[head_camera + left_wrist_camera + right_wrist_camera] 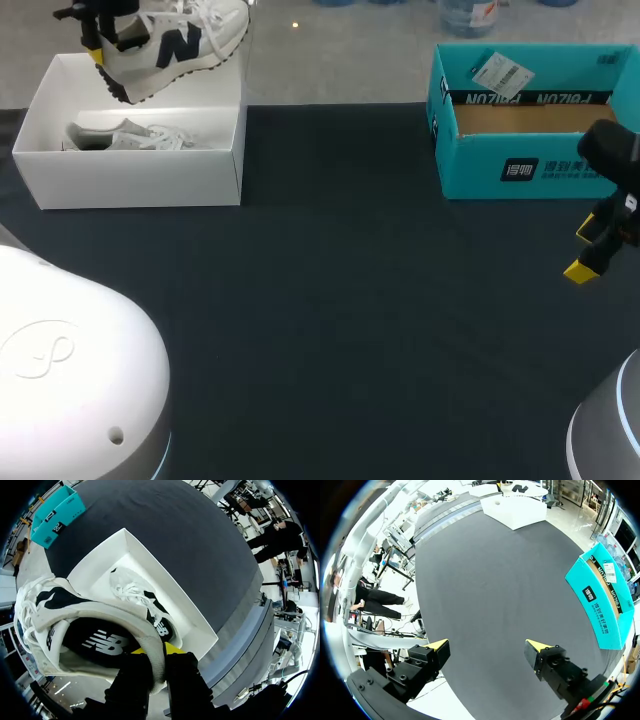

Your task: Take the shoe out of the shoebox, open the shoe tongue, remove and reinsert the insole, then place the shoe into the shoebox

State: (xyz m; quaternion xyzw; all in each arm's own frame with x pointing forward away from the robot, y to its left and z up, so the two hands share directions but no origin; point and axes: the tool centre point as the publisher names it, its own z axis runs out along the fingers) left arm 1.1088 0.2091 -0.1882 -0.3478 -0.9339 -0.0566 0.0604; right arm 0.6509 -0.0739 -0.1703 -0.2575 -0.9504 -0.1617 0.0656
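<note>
The left gripper (161, 652) is clamped on the heel collar of the white shoe (75, 625). The heel wall is pinched between its two yellow tips, one finger apparently inside the opening and the other against the outside. Gripping the rim there leaves the laces and tongue free and keeps the opening facing the gripper, so the dark insole (100, 642) can be seen lying in place inside. The shoe hangs from this pinch with its toe pointing away from the gripper.

Directly under the gripper sits the open white shoebox (130, 175). A second shoe (125, 137) lies on the floor of the box beneath the held one. The held shoe looks clear of the box walls, so I judge that taking it out is nearly finished. It probably needs setting down on the dark table (350, 300) before the tongue can be worked.

The right gripper (487, 647) hangs over the table, well apart from the shoe, with its fingers spread wide and nothing between them. A teal box (605, 595) stands on the table just off to one side of it. The white shoebox is far ahead of this gripper. Held open and low like this, it seems to be waiting to act as the second hand on the tongue and insole.
</note>
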